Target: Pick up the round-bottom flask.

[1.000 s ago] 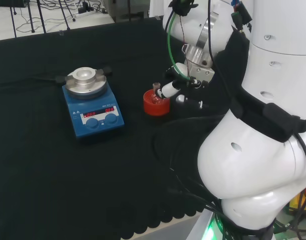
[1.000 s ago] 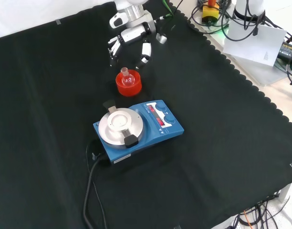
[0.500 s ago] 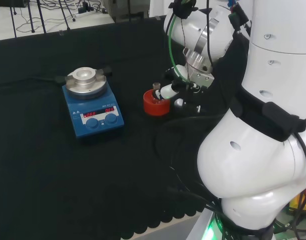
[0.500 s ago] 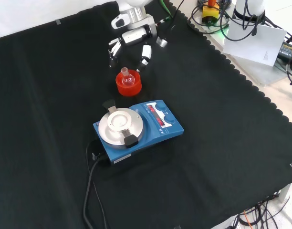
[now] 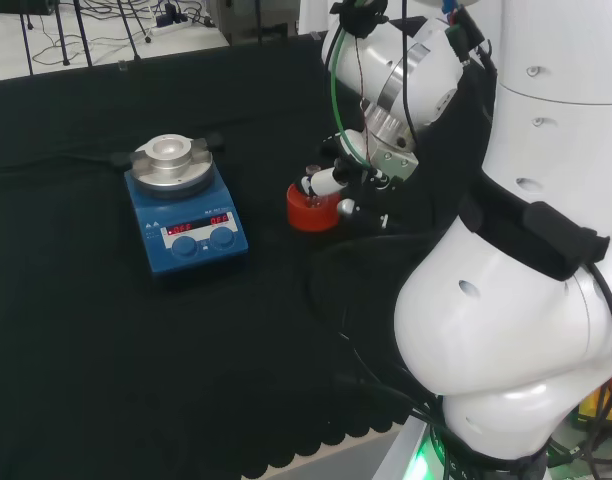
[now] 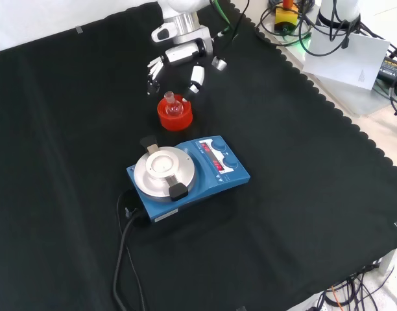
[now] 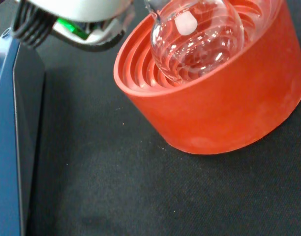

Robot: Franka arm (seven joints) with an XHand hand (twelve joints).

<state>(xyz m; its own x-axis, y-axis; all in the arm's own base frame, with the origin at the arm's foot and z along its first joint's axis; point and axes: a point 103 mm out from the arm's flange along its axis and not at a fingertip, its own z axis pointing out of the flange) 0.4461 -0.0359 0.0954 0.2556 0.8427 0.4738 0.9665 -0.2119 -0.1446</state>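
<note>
The black cloth covers the bench, and on it, on the side of the stand away from the fingers in the front view, sits the blue stirrer plate with its round metal top; its blue side also shows in the wrist view, near the stand.

The hand hangs over the red ribbed stand, its fingers spread and pointing down, one on each side of the stand's far rim in the front view. They hold nothing, and whether a fingertip touches the stand or the flask cannot be told.

The stand holds the round-bottom flask, a clear glass bulb seated in its ribbed hollow with a small white patch on its glass. In the front view the flask stands just below and between the spread fingertips, its neck upright. In the head view the flask's neck shows just above a white finger that crosses in front of the flask.
</note>
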